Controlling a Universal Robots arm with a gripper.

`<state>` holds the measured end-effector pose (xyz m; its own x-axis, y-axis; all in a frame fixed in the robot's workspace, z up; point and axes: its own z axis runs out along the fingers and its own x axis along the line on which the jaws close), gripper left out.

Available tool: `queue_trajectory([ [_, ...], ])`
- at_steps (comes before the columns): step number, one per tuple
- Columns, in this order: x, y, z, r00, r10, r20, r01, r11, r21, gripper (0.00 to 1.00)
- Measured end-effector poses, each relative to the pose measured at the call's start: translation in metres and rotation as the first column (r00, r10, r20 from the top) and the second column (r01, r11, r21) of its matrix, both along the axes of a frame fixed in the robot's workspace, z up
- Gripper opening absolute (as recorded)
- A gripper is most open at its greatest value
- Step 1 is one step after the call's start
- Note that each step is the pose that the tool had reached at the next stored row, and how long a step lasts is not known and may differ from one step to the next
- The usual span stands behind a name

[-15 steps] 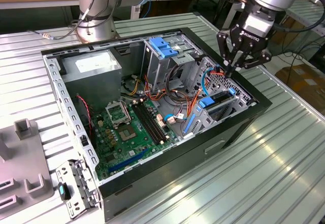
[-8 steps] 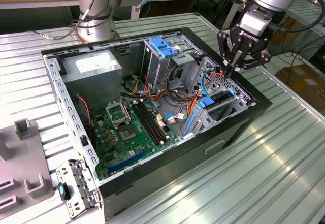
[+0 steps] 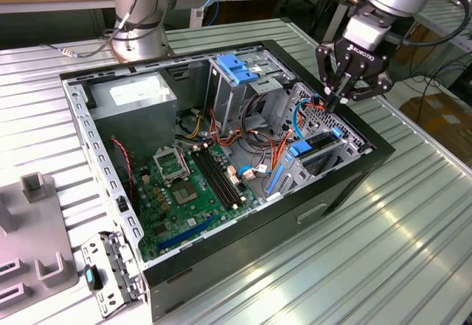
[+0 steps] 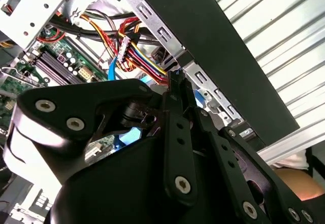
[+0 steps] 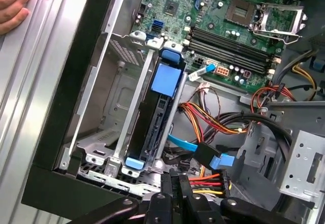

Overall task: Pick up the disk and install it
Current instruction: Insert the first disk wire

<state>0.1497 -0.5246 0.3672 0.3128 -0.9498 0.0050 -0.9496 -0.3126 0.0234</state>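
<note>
Disk (image 5: pixel 154 127) edge-on in its bay, label unseen; hand (image 5: pixel 12 5) cropped, perhaps resting.

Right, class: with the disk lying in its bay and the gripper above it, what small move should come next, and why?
The gripper is shut, holds nothing and hangs above the disk, which sits in the drive bay; full seating cannot be judged. So probably a short, slow descent to press its blue end home.
</note>
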Motion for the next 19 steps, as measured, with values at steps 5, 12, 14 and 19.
queue_trajectory([
  [5,0.0000,0.0000,-0.0004,0.9973,-0.074,0.0000,0.074,0.9973,0.0001,0.17],
  [12,-0.0098,-0.0007,-0.0009,0.9958,-0.092,0.0001,0.092,0.9958,-0.0001,0.17],
  [14,-0.0098,-0.0006,-0.0017,0.9945,-0.105,0.0000,0.105,0.9945,-0.0003,0.17],
  [19,-0.0099,-0.0006,-0.0039,0.9833,-0.182,0.0004,0.182,0.9833,-0.0028,0.17],
])
